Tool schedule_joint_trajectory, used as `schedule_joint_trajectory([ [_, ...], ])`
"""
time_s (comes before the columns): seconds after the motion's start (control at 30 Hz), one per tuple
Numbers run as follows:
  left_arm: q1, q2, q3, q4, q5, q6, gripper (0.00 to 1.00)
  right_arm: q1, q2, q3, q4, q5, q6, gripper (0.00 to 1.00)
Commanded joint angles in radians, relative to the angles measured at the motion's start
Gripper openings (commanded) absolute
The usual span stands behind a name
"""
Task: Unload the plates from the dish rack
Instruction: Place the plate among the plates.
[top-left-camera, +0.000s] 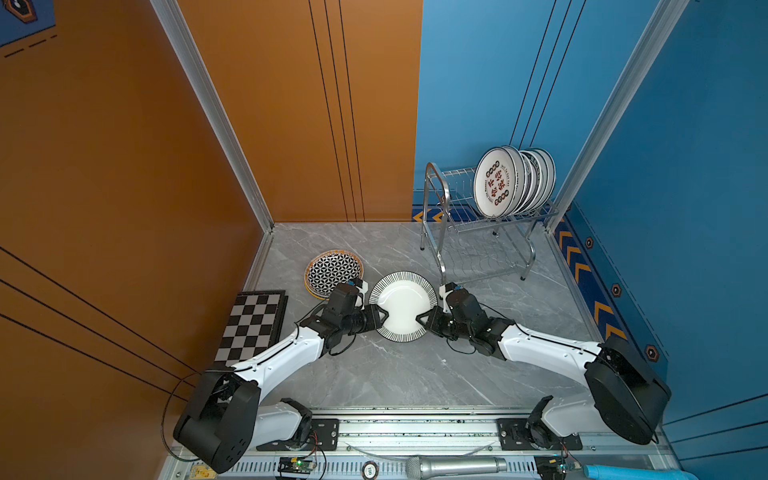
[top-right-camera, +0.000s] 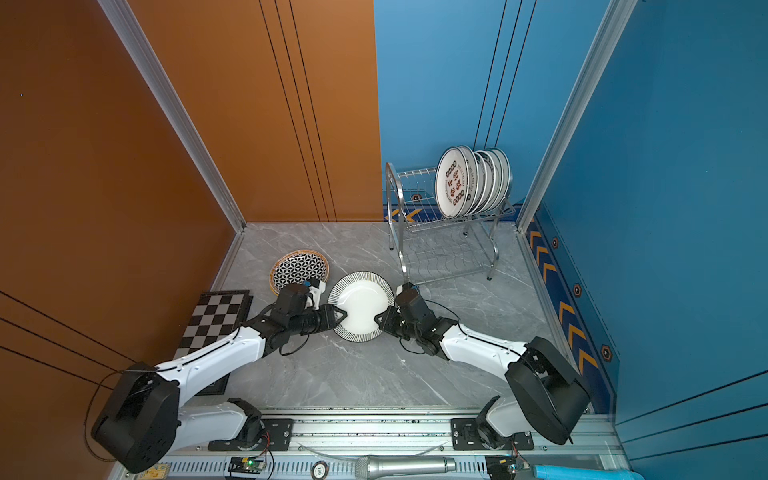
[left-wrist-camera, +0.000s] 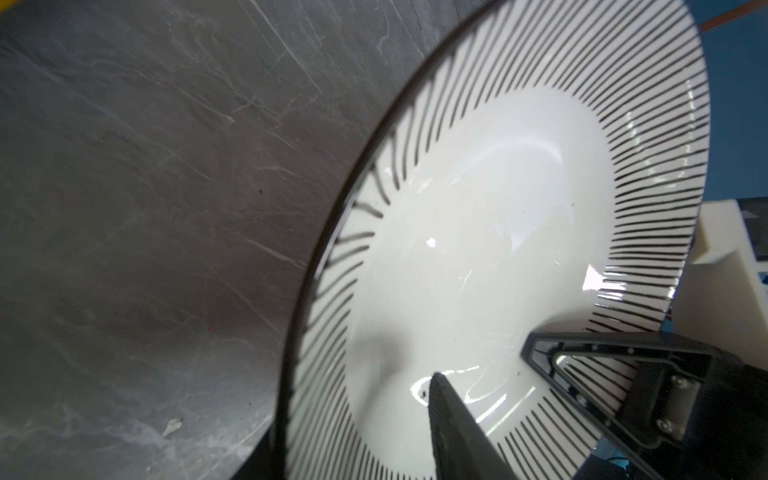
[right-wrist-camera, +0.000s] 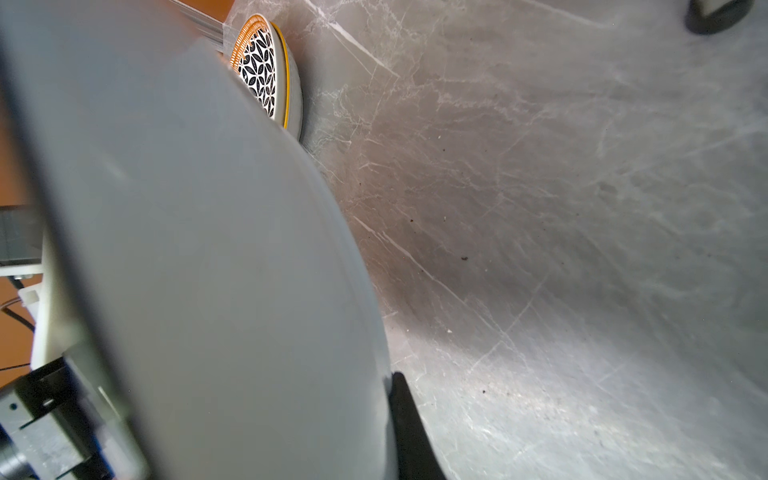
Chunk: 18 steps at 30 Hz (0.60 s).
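Beside orange wall (top-left-camera: 270, 104), grey marble tabletop (top-left-camera: 395, 374)

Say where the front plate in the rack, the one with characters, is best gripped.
Likely the top rim of the front plate, from above: it stands on edge on the dish rack, face open toward the empty slots, other plates close behind.

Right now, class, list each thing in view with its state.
striped plate: off the rack, held in the right tool.
right tool: shut on striped plate.
left tool: at the plate's rim, grip unclear.
rack plates: upright on dish rack top tier.
patterned plates: stacked flat on table.
chessboard: lying flat.
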Motion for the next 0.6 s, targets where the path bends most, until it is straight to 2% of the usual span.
schedule_joint_trajectory([
  [0.0, 0.005, 0.009, -0.014, 0.014, 0.035, -0.001, 0.36, 0.004, -0.01, 0.055, 0.15, -0.029, 0.01, 0.0],
  [0.2, 0.012, 0.006, -0.016, 0.009, 0.042, 0.003, 0.21, 0.004, 0.0, 0.057, 0.147, -0.026, 0.01, 0.04],
  [0.3, 0.015, 0.011, -0.015, 0.008, 0.048, 0.005, 0.18, 0.002, 0.007, 0.059, 0.15, -0.03, 0.01, 0.1],
  [0.47, 0.017, 0.016, -0.013, 0.006, 0.05, 0.006, 0.11, -0.002, 0.012, 0.06, 0.15, -0.03, 0.01, 0.25],
  [0.57, 0.019, 0.02, -0.002, -0.019, 0.041, 0.014, 0.05, -0.005, 0.017, 0.06, 0.153, -0.036, 0.008, 0.26],
])
